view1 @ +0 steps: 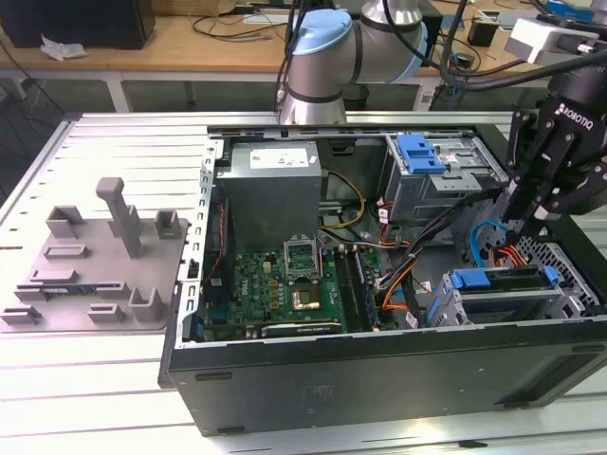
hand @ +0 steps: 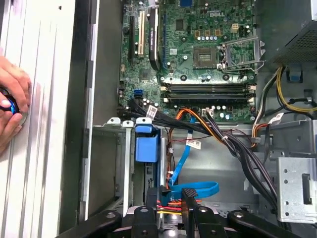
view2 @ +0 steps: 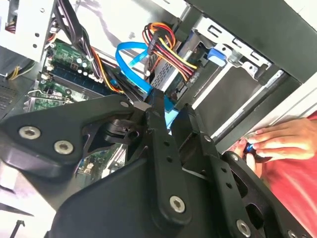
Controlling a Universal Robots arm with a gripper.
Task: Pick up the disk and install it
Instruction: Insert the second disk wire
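Table of slatted metal carries an open computer case, lying on its side with the interior exposed. A grey fixture plate sits right beside it, on the exterior view's left. Inside the case, the grey power-supply box lies at the far side and the motherboard just near of it. The drive cage occupies the near corner on the exterior view's right.

The disk rests in that cage, its blue carrier frame showing along the upper edge. It is not in the gripper's hold.

The gripper hangs just above the far end of the cage, among the cable bundle. In the first wrist view its fingers stand narrowly apart, wires show through the gap, and nothing is clamped. A blue data cable loops just beyond the tips.

A person's hand rests on the table outside the case wall.

Assessment: the pick-up step appears done, and the work stands at seating or connecting. Any further push calls for a straight line along the cage rails, clear of the blue cable and the power leads, which could snag.
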